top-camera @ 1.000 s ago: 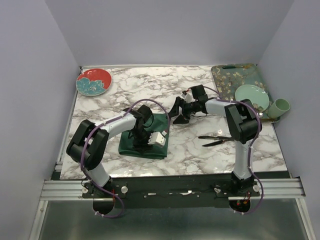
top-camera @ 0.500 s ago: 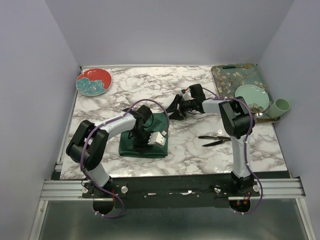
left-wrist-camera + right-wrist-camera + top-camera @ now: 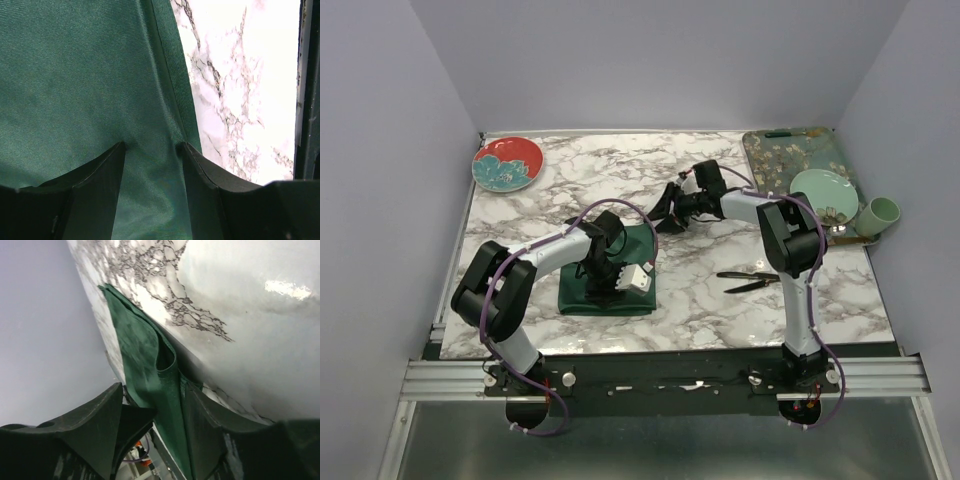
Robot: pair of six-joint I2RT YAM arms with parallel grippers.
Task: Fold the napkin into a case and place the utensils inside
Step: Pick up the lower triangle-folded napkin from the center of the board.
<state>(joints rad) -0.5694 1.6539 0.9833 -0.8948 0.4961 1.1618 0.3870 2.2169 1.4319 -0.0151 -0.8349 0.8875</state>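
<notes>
Napkin [image 3: 575, 295]: dark green, folded to a rough rectangle, left of centre on the marble table [image 3: 710, 300]. Its near edge lies close to the table's front edge.

Left gripper [image 3: 603, 276] is down on the napkin close to its near edge. In the wrist view its fingers [image 3: 102, 172] stand parted, tips pressed onto the cloth. A hemmed fold runs up between them. Nothing is clasped.

Right gripper [image 3: 668, 212] sits low at the napkin's far right corner, arm stretched leftward across the table. The wrist view shows its jaws apart, with a looped cloth edge [image 3: 167, 360] showing between them against the inner face of one finger [image 3: 200, 410]. There is a gap on the other side, so no pinch. Whether that finger touches the cloth cannot be told.

Utensils [image 3: 750, 280]: two slim black pieces lying together on bare marble, right of the napkin and well apart from it, just beside the right arm's upright link.

Surroundings:
- Red floral plate [image 3: 507, 163] in the far left corner.
- Teal floral tray [image 3: 775, 150] in the far right corner, carrying a pale green plate [image 3: 820, 188].
- Pale green cup [image 3: 883, 212] at the tray's right edge.

Purple cables loop over both arms.
</notes>
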